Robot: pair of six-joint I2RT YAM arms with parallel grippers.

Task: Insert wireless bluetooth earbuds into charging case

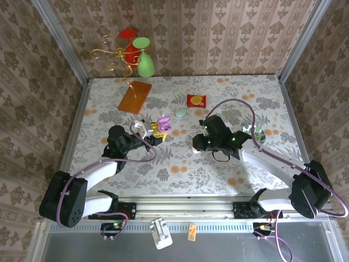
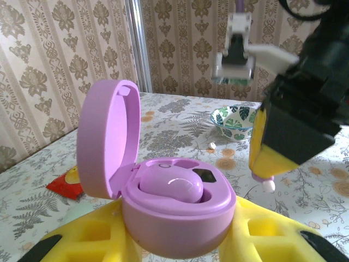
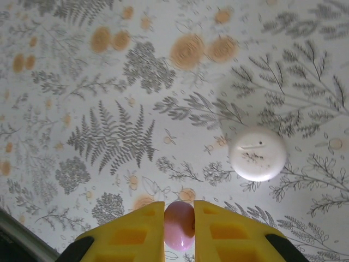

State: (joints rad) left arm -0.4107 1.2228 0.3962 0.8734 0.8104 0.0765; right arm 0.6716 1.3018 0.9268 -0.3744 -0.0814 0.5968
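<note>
My left gripper (image 2: 177, 243) (image 1: 156, 131) is shut on the base of an open purple charging case (image 2: 180, 218) (image 1: 163, 125), whose lid stands up on the left. One purple earbud (image 2: 170, 185) sits in a socket of the case; the socket beside it (image 2: 204, 175) shows dark. My right gripper (image 3: 179, 215) (image 1: 197, 143) is shut on a pale pink earbud (image 3: 179, 226) above the table. In the left wrist view that earbud's white tip (image 2: 268, 185) hangs below the right gripper's yellow finger (image 2: 270, 147), to the right of the case and apart from it.
A white round disc (image 3: 257, 154) lies on the cloth ahead of the right gripper. A patterned bowl (image 2: 235, 121) (image 1: 254, 132) stands at the right, with a tiny whitish piece (image 2: 212, 146) before it. A pale green case (image 1: 180, 113), red packet (image 1: 196, 100) and brown board (image 1: 134, 97) lie farther back.
</note>
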